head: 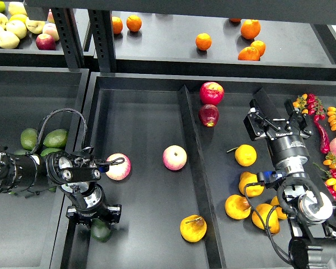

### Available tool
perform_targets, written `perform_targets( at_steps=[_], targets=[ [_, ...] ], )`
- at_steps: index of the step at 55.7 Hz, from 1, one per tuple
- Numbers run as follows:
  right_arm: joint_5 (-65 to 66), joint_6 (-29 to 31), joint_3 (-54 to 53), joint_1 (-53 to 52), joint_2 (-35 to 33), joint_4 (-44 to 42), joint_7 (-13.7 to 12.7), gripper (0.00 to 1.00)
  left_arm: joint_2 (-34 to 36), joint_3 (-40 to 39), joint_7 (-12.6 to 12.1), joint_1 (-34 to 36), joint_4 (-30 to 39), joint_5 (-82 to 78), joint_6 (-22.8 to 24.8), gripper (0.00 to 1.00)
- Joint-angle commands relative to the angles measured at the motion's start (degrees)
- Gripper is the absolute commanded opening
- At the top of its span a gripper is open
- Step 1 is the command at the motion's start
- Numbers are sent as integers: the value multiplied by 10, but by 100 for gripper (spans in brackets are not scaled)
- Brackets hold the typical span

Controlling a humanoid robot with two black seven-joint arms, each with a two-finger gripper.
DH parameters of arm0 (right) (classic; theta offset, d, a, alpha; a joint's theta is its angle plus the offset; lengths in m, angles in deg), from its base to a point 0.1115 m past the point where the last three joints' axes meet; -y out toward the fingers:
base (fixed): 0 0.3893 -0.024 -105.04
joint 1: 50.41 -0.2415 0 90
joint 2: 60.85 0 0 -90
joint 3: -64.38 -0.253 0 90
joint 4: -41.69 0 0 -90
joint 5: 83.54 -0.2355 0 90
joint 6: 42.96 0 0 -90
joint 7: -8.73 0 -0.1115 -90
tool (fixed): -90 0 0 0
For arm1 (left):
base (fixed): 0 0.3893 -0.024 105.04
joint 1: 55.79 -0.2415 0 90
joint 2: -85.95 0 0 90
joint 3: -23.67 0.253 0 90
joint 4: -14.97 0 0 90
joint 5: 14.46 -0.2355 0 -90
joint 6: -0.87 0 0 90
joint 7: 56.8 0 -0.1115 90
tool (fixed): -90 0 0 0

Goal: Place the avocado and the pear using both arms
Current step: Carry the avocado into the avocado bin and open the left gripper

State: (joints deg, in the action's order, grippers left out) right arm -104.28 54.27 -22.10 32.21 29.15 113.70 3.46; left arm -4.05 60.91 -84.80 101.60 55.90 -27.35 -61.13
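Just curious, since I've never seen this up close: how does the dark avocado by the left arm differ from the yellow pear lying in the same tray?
The avocado is deep dark green; the pear is yellow-orange with a brown blotch.
The avocado is egg-shaped and looks smaller; the pear is rounder and squat.
The avocado sits right under the left gripper, partly hidden by it; the pear lies free, away from both arms.
Both rest near the front of the same black tray.

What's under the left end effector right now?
The dark-green avocado sits directly beneath the left end effector, at the left edge of the tray. Only its lower half shows; its top and the finger contact are covered, so grip cannot be confirmed.
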Motion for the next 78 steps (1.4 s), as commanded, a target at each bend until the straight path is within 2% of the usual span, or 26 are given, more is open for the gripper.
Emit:
perform_targets(
  at_steps=[1,32,48,49,53,66,78],
  targets=[
    [0,4,0,1,0,0,0,100,0,-12,0,8,0,3,0,26],
    [0,5,1,1,0,1,0,99,1,-56,0,105,17,5,0,26],
    [0,6,2,2,0,1,0,100,146,-64,0,122,71,1,0,27],
    [0,6,3,2,0,1,0,99,182,-64,0,122,84,1,0,27],
    [0,6,3,2,0,0,0,100,213,-64,0,119,90,1,0,27],
    [0,6,3,2,0,0,0,100,282,-65,0,100,98,-10,0,28],
    [0,6,3,3,0,0,0,99,291,-74,0,59,96,-24,0,29]
  ],
)
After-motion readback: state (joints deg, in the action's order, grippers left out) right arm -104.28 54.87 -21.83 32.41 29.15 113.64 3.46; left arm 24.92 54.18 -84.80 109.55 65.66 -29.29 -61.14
